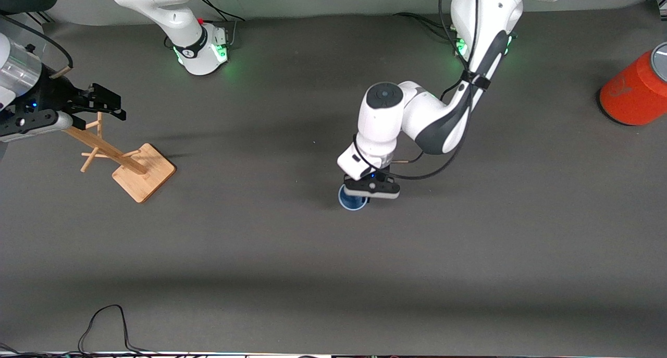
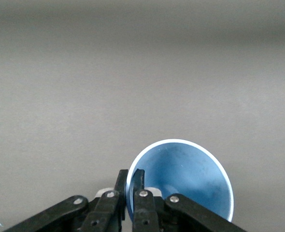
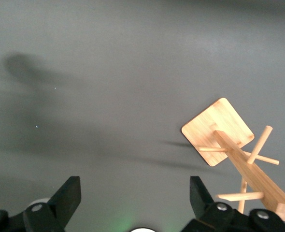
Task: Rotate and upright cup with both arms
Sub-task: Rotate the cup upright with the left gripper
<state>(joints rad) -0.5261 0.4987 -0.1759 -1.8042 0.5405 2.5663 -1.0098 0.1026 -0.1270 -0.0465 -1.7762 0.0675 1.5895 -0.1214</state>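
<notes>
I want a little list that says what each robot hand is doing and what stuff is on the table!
left end effector: shut on the rim of the cup, mid-table
cup: pale blue, opening facing up toward the wrist camera
right end effector: open, holding nothing, waiting over the wooden peg stand
wooden peg stand: at the right arm's end of the table
orange-red cylinder: at the left arm's end of the table
table: dark grey

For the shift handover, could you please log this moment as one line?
left gripper: shut on blue cup rim | right gripper: open, waiting over wooden rack
</notes>
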